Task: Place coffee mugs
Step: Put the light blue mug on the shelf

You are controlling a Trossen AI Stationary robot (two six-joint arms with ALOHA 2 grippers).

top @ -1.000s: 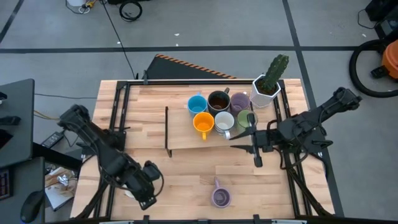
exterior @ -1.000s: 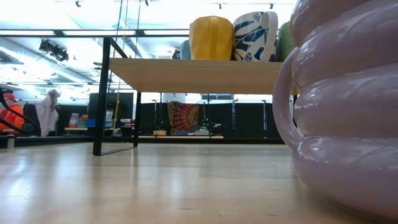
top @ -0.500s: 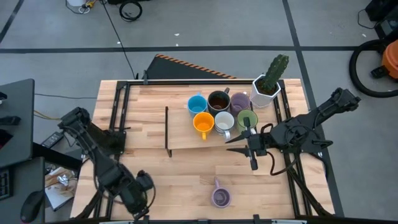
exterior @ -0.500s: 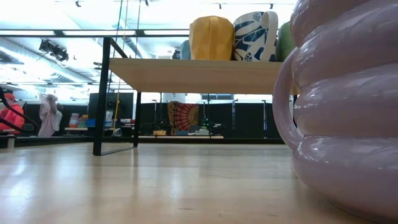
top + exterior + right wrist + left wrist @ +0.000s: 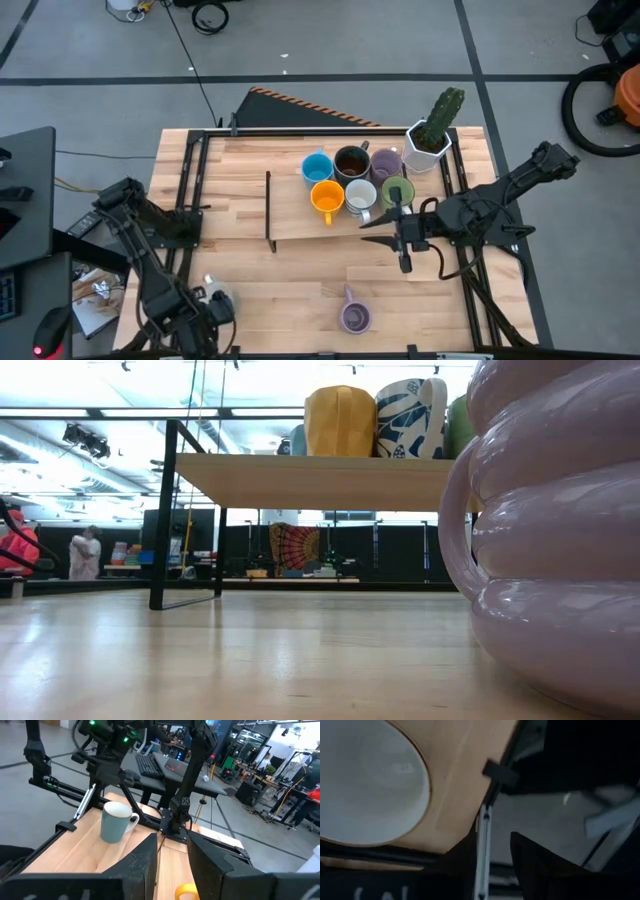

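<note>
Left gripper (image 5: 205,305) at the table's near left corner beside a teal mug (image 5: 116,822), its grip state unclear, right gripper (image 5: 403,250) hovering over the raised shelf's (image 5: 290,225) front edge, fingers slightly parted, holding nothing, six mugs clustered on the shelf, purple mug (image 5: 355,317) alone on the table (image 5: 280,290) in front.

The near purple mug (image 5: 560,530) was cut off by the low view's edge, hiding the green mug (image 5: 458,425) behind it.

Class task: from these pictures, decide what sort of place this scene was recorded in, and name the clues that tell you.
Probably a robotics lab or workshop: a light wooden worktable on a bare grey concrete floor with loose black cables, and benches with a black computer keyboard behind.
</note>
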